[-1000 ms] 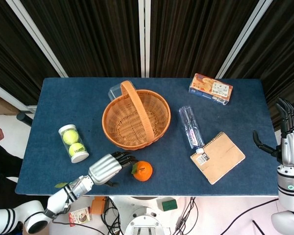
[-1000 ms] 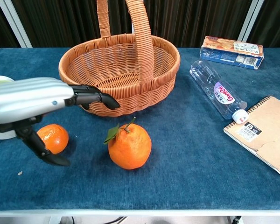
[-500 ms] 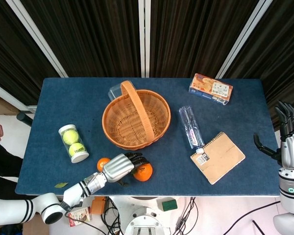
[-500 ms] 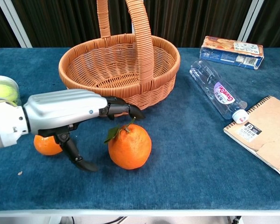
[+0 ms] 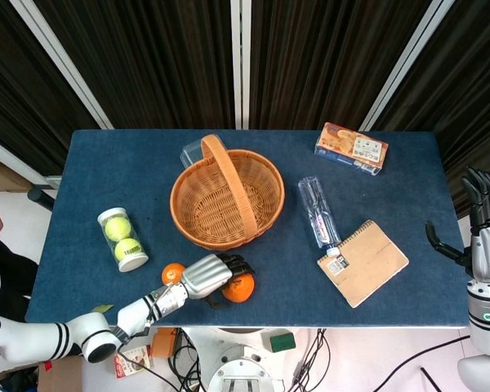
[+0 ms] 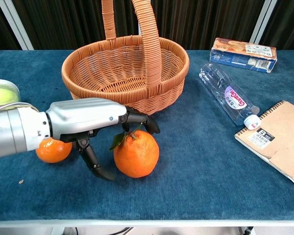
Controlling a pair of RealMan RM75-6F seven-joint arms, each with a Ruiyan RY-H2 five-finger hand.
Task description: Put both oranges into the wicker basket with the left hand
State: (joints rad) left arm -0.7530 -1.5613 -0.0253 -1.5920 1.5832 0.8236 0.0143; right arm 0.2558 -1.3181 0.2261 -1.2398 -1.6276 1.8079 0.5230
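The wicker basket stands empty at mid-table. A large orange with a leaf lies just in front of it. A smaller orange lies to its left, partly hidden behind my left hand in the chest view. My left hand reaches over the large orange, fingers spread above it and thumb low beside it, holding nothing. My right hand hangs open off the table's right edge.
A tube of tennis balls lies left of the basket. A plastic bottle, a notebook and a snack box lie to the right. A clear cup sits behind the basket.
My left hand has moved right from the small orange to the large one, uncovering the small orange. The right hand sank slightly.
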